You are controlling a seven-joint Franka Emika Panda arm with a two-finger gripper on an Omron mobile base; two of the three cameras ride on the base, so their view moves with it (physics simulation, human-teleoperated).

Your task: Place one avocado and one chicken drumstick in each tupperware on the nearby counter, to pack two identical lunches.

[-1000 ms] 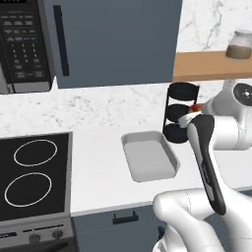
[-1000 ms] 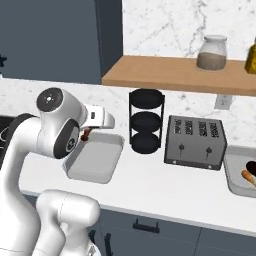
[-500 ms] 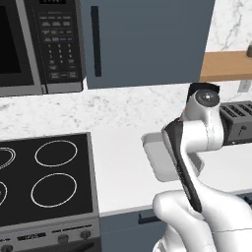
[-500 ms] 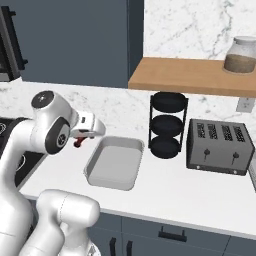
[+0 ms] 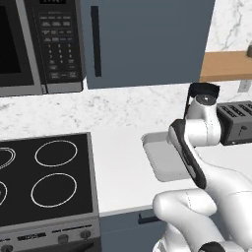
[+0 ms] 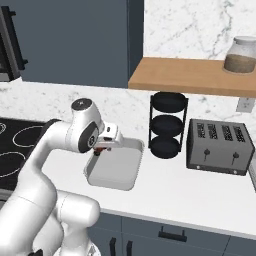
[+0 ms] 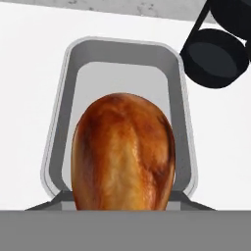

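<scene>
Base has driven left since the earlier frame; stove now fills more of the left view. Jaws grip the chicken drumstick point(image 7: 123, 153), above the empty tupperware point(image 7: 125, 59) on the worktop point(image 6: 200, 192). Hand view shows drumstick meat; right base view only a red sliver.

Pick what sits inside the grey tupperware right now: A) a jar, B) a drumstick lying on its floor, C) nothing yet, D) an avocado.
C: the tupperware floor is bare, while the chicken drumstick hangs above it in the end effector.
</scene>
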